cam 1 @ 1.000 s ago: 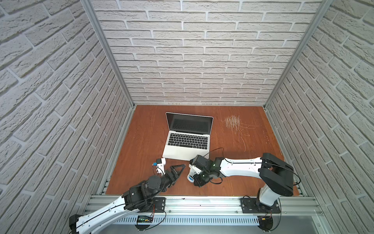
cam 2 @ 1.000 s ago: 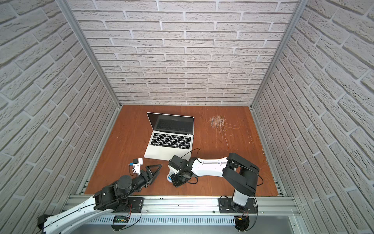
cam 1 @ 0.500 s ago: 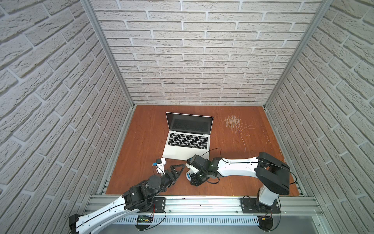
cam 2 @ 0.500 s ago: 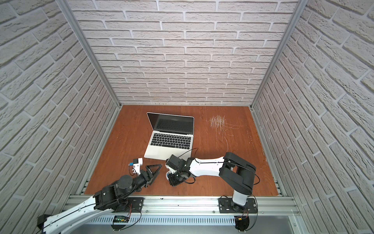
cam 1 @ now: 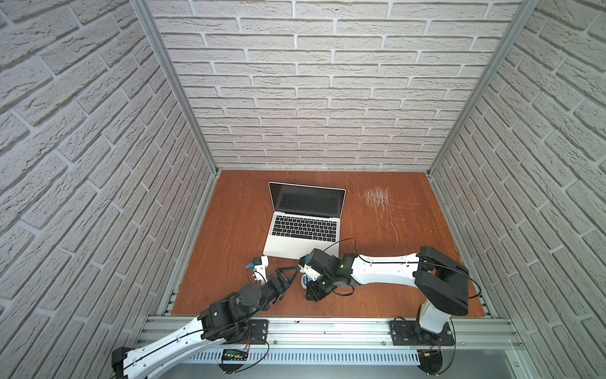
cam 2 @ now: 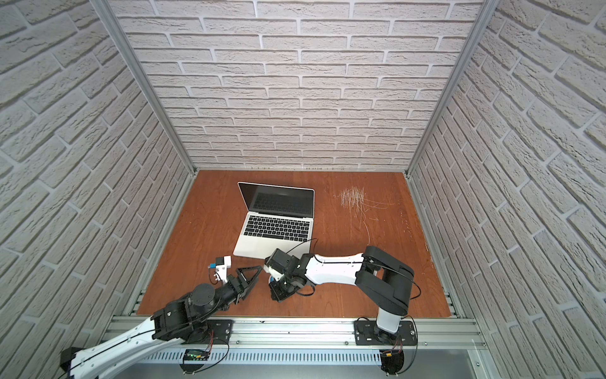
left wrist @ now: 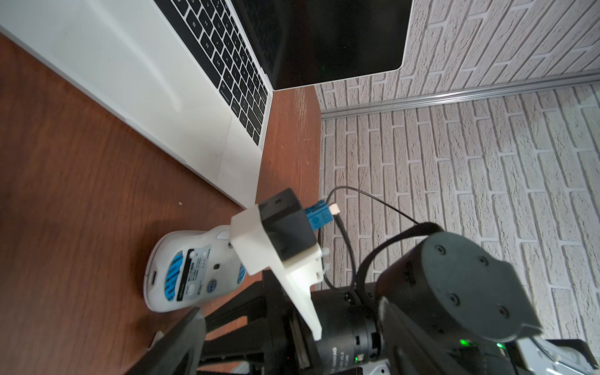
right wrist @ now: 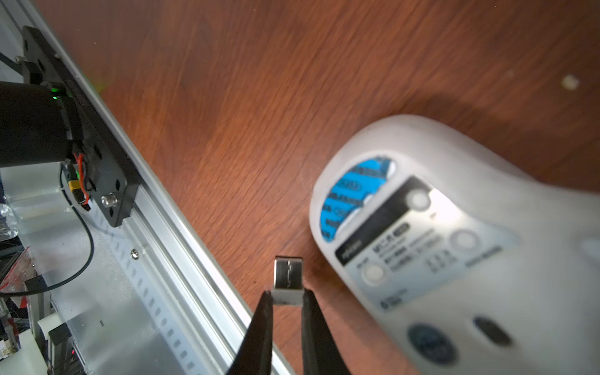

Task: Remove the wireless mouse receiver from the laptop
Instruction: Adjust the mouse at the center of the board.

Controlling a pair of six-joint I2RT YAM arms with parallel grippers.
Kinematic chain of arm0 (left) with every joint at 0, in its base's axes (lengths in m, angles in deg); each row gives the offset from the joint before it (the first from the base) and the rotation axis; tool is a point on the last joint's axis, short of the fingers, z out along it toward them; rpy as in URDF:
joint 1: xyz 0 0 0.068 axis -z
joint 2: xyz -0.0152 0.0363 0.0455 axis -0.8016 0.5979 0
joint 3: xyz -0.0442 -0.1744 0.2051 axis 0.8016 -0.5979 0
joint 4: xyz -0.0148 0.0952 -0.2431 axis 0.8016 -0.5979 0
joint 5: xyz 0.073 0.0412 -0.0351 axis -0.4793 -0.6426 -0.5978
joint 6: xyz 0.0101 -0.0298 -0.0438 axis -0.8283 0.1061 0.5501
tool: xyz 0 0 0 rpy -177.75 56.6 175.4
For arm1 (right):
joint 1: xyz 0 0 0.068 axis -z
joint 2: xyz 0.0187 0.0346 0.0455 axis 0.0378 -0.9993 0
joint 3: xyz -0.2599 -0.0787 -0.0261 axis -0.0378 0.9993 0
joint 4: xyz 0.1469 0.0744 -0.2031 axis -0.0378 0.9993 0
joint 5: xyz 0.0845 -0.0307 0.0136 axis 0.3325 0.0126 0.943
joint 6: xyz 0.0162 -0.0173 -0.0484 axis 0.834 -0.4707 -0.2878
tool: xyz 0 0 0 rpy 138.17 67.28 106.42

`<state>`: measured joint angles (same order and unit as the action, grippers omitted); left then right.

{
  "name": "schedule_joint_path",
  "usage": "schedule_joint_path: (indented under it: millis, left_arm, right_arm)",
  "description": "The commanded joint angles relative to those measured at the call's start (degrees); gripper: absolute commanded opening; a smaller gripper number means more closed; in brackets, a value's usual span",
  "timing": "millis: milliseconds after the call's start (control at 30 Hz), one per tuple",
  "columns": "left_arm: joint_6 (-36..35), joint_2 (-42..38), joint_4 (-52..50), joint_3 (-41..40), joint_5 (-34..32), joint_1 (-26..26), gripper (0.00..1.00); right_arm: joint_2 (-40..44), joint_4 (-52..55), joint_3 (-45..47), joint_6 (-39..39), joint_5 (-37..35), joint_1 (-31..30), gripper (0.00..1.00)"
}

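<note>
Near the front edge of the brown wooden tabletop (cam 1: 229, 229), the small silver metal wireless mouse receiver (right wrist: 288, 276) is pinched by its base in the right end effector (right wrist: 285, 297). It is clear of the slim silver laptop (cam 1: 303, 244) and just beside the upturned white oval mouse (right wrist: 454, 259). Close to that mouse, the left end effector (left wrist: 217, 319) has its jaws spread wide and empty.

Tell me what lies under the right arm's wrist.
A white mouse, underside showing, on the table. Both top views show only its edge; the arm covers the rest. The right gripper pinches the receiver.
</note>
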<state>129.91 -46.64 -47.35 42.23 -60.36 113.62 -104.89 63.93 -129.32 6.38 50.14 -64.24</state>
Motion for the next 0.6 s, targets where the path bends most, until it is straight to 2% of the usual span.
schedule_joint_path:
  millis: [0,200,433,567]
  left_arm:
    - [-0.8,-0.2,-19.1,-4.3,-1.6,0.0,0.86]
    - [-3.0,3.1,-15.3,-4.3,-0.4,-0.8,0.86]
    - [-7.5,17.3,1.0,-4.4,7.8,-7.2,0.84]
    - [-8.2,16.7,-1.1,-4.2,9.5,-9.4,0.84]
  right_arm:
    - [6.2,2.7,1.7,-2.2,0.9,-0.3,0.03]
    - [14.5,5.7,4.9,-2.8,-0.3,2.4,0.03]
    - [19.3,4.9,8.2,-2.8,0.6,7.4,0.03]
    - [20.6,5.6,9.0,-3.6,0.6,9.3,0.03]
